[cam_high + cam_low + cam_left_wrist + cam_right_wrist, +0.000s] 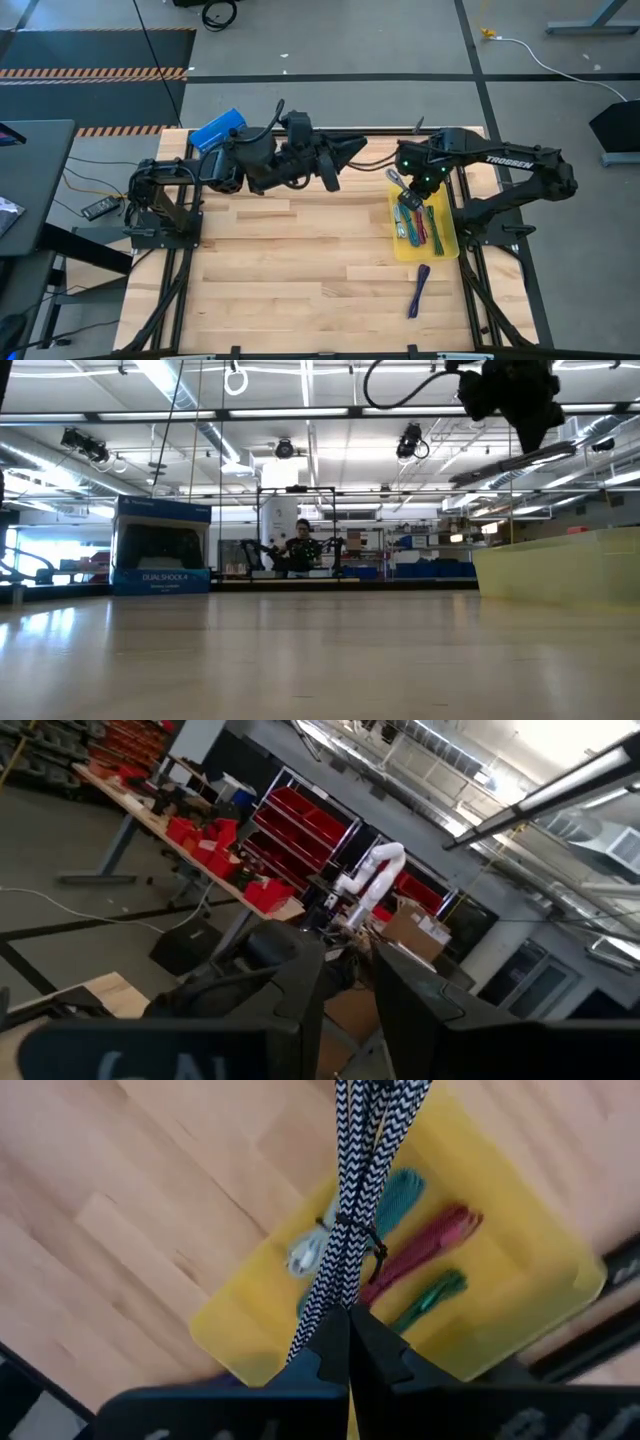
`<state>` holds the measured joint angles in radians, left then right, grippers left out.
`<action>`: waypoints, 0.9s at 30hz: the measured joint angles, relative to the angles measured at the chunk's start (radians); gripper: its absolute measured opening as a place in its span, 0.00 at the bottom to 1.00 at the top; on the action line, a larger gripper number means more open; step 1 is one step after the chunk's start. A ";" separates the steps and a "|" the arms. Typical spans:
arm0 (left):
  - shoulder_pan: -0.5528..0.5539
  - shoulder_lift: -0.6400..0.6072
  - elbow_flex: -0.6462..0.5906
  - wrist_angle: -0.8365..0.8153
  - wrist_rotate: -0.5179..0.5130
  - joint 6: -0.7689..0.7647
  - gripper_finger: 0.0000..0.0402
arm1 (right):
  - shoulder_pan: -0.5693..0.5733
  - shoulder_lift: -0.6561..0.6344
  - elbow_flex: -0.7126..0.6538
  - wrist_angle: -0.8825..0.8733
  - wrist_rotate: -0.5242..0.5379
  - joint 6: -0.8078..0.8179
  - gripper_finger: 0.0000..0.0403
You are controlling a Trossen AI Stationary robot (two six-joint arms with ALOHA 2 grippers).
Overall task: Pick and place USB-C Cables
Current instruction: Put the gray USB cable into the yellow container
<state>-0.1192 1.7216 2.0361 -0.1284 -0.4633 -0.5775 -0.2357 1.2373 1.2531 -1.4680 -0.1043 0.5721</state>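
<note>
Grey braided cable, pinched in right gripper over yellow tray: lower fully before releasing; left gripper narrowly parted, idle.

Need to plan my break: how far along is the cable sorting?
Maroon, green and teal cables already lie in the yellow tray. The right hand is shut on the grey cable above the tray. The purple cable remains on the table. The left hand waits, raised.

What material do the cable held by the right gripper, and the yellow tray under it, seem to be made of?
Held cable: likely braided fabric sleeve, matte; its black-and-white zigzag weave shows. Yellow tray: probably moulded plastic, smooth, slightly glossy, with rounded rim. Right gripper is shut on the cable.
</note>
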 joint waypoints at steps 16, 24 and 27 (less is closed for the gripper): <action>0.003 0.000 -0.002 -0.074 0.252 0.073 0.23 | 0.092 -0.078 -0.167 0.155 -0.013 0.415 0.00; 0.005 0.000 -0.002 -0.076 0.311 0.098 0.23 | 0.106 -0.064 -0.195 0.219 -0.021 0.522 0.00; 0.005 0.000 -0.002 -0.096 0.312 0.088 0.23 | 0.115 -0.064 -0.197 0.218 -0.012 0.558 0.00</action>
<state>-0.1146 1.7214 2.0346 -0.2247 -0.1512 -0.4892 -0.1211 1.1732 1.0565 -1.2499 -0.1162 1.1296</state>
